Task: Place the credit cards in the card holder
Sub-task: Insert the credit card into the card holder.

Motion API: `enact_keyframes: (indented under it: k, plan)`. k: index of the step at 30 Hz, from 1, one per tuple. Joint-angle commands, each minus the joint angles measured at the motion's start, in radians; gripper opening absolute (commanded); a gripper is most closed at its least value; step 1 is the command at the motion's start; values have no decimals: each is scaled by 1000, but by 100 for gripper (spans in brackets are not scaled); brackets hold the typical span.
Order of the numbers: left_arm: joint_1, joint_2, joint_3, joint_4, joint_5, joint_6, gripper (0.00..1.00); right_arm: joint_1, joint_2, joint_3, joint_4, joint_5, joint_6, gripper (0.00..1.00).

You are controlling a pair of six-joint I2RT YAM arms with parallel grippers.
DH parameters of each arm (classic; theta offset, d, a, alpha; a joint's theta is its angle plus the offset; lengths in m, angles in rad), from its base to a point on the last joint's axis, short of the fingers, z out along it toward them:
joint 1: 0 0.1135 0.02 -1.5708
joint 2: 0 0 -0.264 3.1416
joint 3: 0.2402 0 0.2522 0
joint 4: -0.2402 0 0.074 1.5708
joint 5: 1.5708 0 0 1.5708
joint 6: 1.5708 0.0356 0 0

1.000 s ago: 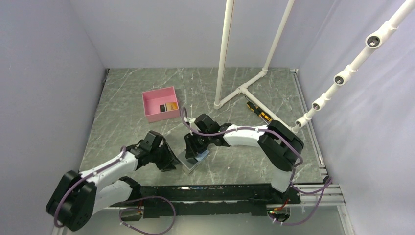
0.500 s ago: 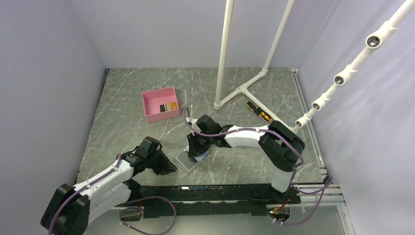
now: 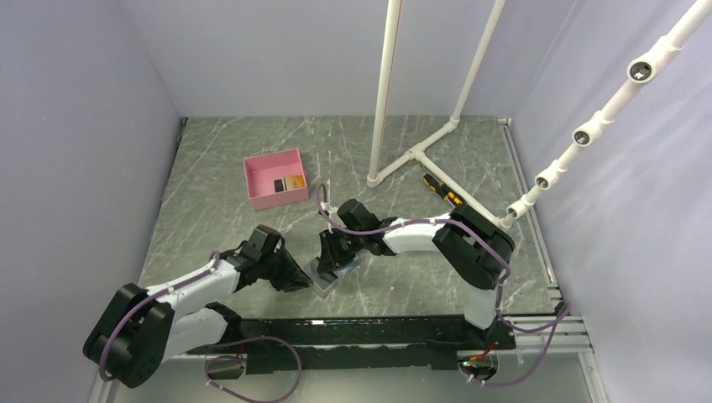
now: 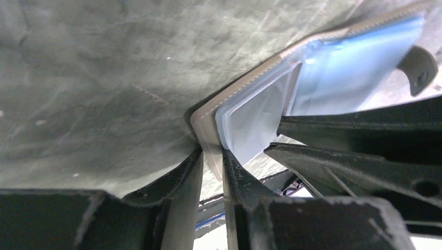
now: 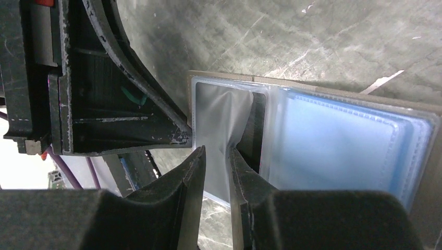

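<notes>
Now the holder (image 3: 333, 273) lies open on the table at lower centre, with the left end effector (image 4: 212, 156) clamped on its grey edge and the right end effector (image 5: 216, 153) pinching a clear sleeve (image 5: 219, 120). Apparently a pocket is being opened. Next, one of the cards (image 3: 292, 182) in the pink box (image 3: 277, 201), upper left, needs fetching.

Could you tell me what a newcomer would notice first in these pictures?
Both grippers meet at the open card holder mid-table: the left gripper pinches its cover's edge, the right gripper a clear inner sleeve. Behind them to the left stands a pink box.
</notes>
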Motion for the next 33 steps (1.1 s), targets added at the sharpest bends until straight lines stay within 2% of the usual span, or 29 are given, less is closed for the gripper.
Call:
enact_keyframes:
  k: [1, 7, 14, 19, 27, 33]
  plan:
    - [1, -82, -106, 204, -35, 31, 29, 0, 26, -19, 59, -22, 17, 26]
    - [1, -345, -130, 213, -61, 40, 36, 0, 20, -40, 106, -69, 60, 26]
    - [1, -414, -147, 283, -54, 34, 39, 0, -4, -55, 184, -145, 168, 29]
    - [1, -372, -124, 345, -33, 52, 41, -10, -77, -51, 80, -63, 166, 36]
    - [1, -172, -86, 556, 44, 59, 40, -80, -209, -114, 51, 17, 261, 43]
    - [-8, -37, -36, 727, 94, 39, 41, -141, -328, -144, -66, 123, 220, 51]
